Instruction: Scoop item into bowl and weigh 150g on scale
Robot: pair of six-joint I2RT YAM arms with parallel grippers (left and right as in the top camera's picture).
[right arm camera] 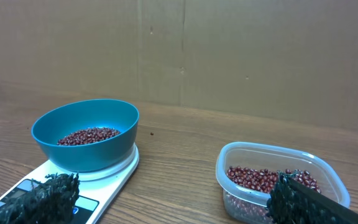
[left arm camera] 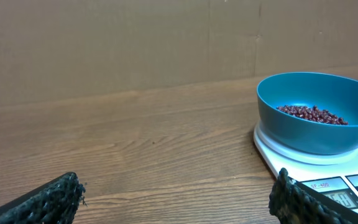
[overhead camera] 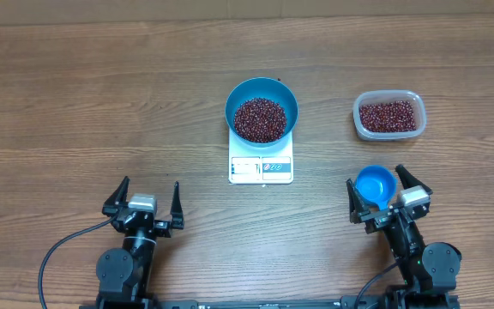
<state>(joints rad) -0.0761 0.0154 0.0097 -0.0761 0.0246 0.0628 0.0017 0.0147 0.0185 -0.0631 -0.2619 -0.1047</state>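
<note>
The wood-grain table [overhead camera: 75, 103] is bare apart from the task's things, and plain brown cardboard [left arm camera: 104, 43] walls off its far edge. Both arms sit at the near edge, the left gripper [overhead camera: 151, 184] and the right gripper [right arm camera: 176, 180] each spread wide and holding nothing. The bowl [overhead camera: 262, 87] sits on the scale [overhead camera: 261, 169] mid-table with a good layer of beans [overhead camera: 260, 120] in it, so the scooping looks well on or done. I can't read the display to check the weight. The tub [overhead camera: 388, 93], toward the far right, has beans left, and the scoop [overhead camera: 374, 185] lies empty on the table below the right jaws.
</note>
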